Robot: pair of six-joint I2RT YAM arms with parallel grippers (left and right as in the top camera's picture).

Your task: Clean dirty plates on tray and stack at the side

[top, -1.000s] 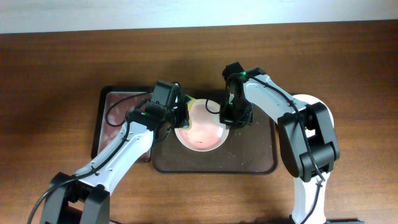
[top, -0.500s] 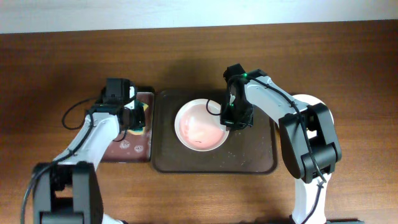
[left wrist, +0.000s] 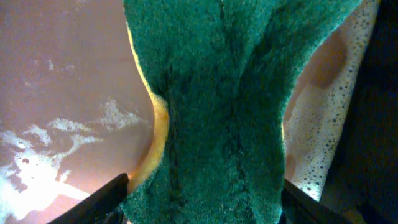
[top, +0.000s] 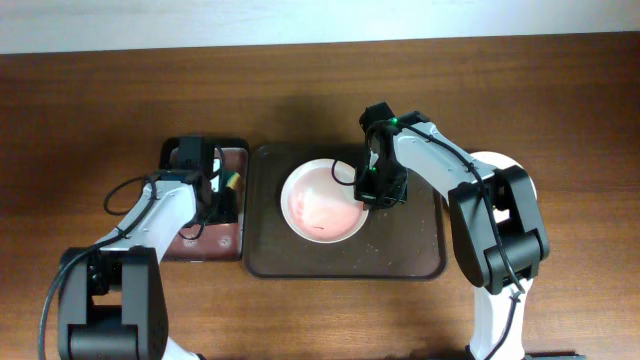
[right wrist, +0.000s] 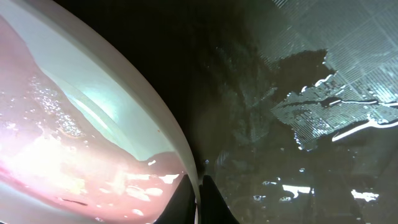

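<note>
Now the left gripper (top: 218,190) squeezes a green sponge (left wrist: 217,106) at middle left, and the right gripper (top: 372,192) pinches the plate (top: 318,205) on the tray (top: 400,258).

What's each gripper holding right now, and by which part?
Left gripper squeezes the green sponge across its sides. Right gripper pinches the plate by its right rim, on the brown tray.

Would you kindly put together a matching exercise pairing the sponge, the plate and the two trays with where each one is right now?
Things:
1 sponge
2 plate
3 brown tray
4 small pink-based tray

Places:
A under the plate
B held in the left gripper
C rim pinched by the right gripper
D beside the brown tray, below the left gripper

Pairs: 1-B, 2-C, 3-A, 4-D
</note>
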